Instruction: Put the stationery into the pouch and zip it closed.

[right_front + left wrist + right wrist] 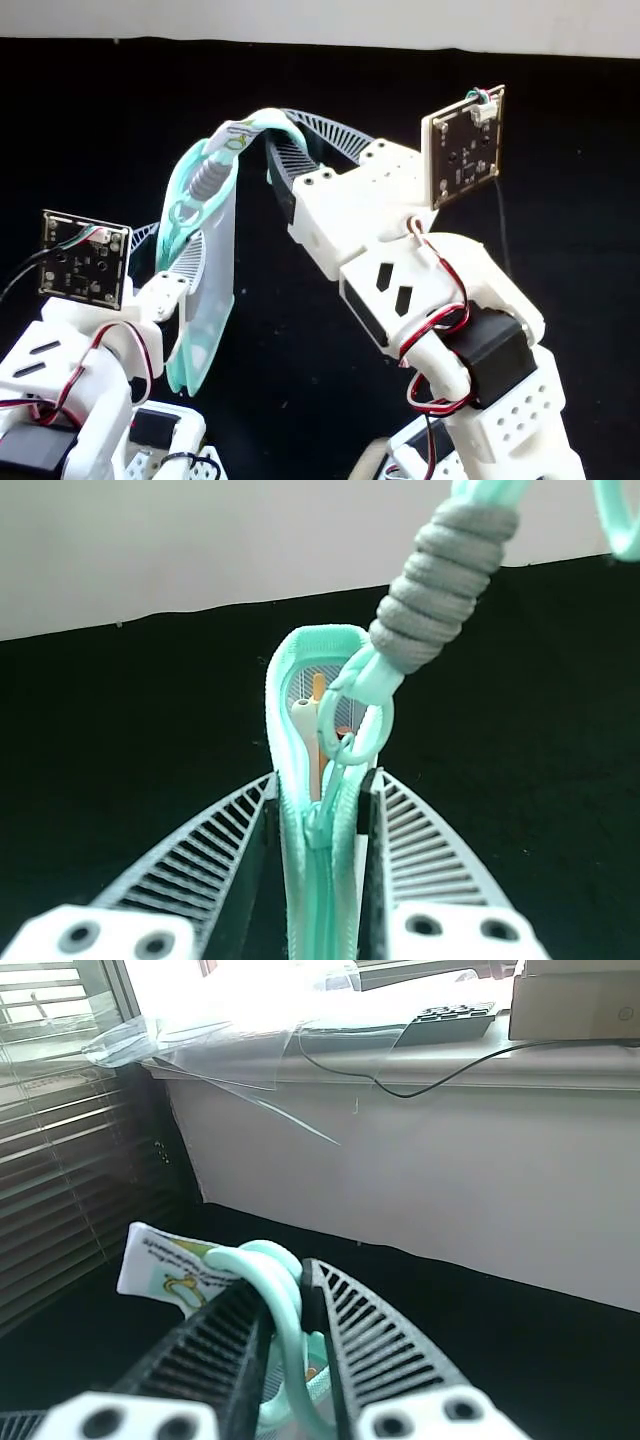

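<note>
Left pincer [322, 795] pinches the pouch [290, 660] across its zip seam. The zip pull [332, 785] sits between the tips, with the open mouth just beyond and stationery [303, 720] inside. The grey cord [440, 590] runs from the pull toward the right pincer [288, 1285], which is clamped on the mint loop [262, 1257]. Pouch's long axis is near upright, held clear above the black worktop [560, 150]. Closing pull likely goes along the seam. White wall and blinds [60, 1160] behind.
</note>
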Controlling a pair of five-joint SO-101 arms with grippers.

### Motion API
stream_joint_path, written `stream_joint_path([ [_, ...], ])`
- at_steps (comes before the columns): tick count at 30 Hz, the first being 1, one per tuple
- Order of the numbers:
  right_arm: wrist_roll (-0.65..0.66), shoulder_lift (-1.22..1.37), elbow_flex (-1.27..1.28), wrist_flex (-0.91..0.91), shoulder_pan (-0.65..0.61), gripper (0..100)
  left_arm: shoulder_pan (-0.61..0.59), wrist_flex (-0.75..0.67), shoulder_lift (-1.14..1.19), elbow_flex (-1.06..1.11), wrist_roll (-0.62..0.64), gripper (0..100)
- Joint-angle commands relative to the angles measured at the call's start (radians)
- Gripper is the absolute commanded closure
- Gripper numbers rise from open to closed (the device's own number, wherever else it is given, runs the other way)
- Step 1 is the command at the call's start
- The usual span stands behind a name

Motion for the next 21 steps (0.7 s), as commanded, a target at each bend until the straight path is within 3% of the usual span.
stream_joint_path([
  [1, -0.008, -0.016, -0.002, -0.002, 0.005, 99.2, 0.018, 0.008, 0.005, -0.004, -0.008, 84],
  [4, -0.008, -0.016, -0.001, -0.002, 0.005, 99.2, 0.018, 0.015, 0.005, -0.007, -0.008, 86],
  [8, -0.008, -0.018, -0.001, -0.002, 0.010, 99.2, 0.013, 0.011, 0.005, -0.007, -0.021, 100],
  [15, -0.002, -0.018, -0.008, -0.007, 0.041, 99.2, 0.013, 0.072, -0.001, -0.005, -0.087, 99],
  [21, -0.002, -0.021, -0.008, -0.200, 0.130, 99.2, 0.013, 0.086, -0.002, -0.005, -0.087, 99],
])
